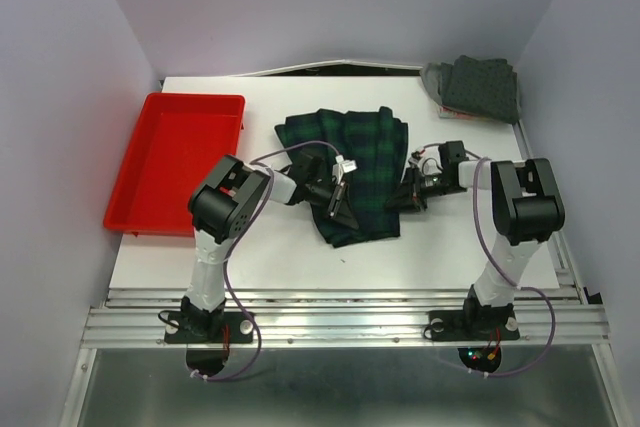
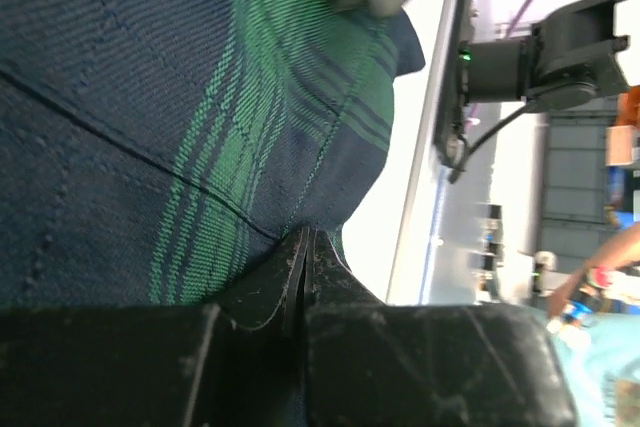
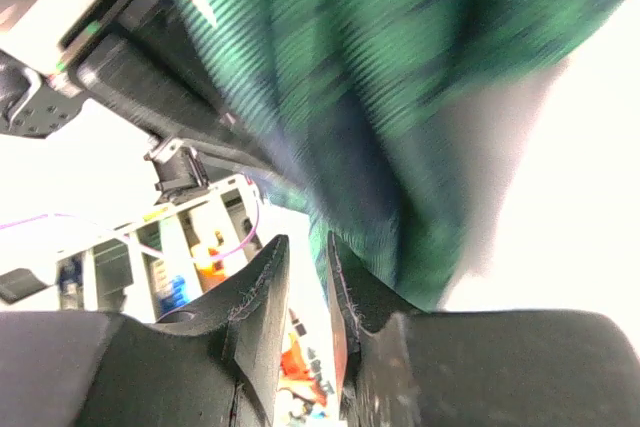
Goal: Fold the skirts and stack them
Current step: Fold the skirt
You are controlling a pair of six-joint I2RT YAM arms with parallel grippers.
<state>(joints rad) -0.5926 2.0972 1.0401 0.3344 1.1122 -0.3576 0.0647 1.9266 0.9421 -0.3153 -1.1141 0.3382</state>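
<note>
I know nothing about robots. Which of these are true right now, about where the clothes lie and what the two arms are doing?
1. The left tool pinches the plaid skirt. True.
2. A red tray sits on the table, left of the plaid skirt. True.
3. The plaid skirt lies inside the red tray. False: it lies on the table, apart from the tray.
4. A folded charcoal skirt lies at the table's far right corner. True.
5. The right tool grips the red tray. False: it is at the plaid skirt's right edge, its fingers slightly apart with nothing between them.
</note>
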